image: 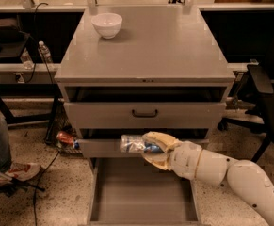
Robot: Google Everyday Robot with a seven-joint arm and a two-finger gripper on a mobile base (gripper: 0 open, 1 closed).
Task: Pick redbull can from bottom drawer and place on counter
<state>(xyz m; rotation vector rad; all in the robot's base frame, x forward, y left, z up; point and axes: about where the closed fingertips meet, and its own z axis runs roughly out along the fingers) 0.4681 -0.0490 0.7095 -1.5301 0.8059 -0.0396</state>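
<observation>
A: Located the redbull can (134,143)?

B: Yes. Out of the bottom drawer (141,197), by the look of it. Held lying on its side, above the open tray, level with the front of the middle drawer (99,148).

A: Noted the gripper (150,149)?

B: Just below mid-frame, reaching in from the lower right on the white arm (221,166). Closed its fingers (159,138) around the can's right half, one above, one below. Looks a firm hold; cannot check for slip.

A: Counted the pick as done, then?

B: Judged done. Clear of the tray walls, touching nothing but the gripper as far as visible.

A: Left to do?

B: Raise past the top drawer (144,113), carry over the counter (160,51), set down, let go. Not yet level with the counter's front edge, so put at roughly halfway.

A: Anything up there to mind?

B: Only a white bowl (107,24), back left, well apart from the front half. Plenty of bare grey top to aim for.

A: Risks?

B: Could clip the top drawer's front or the counter lip on the way up. Probably needs turning upright before release, else might roll.

A: Other drinks about?

B: Spotted an orange-red can (66,137) on the floor left of the cabinet, and a water bottle (44,53) further back. Neither wanted here.
</observation>
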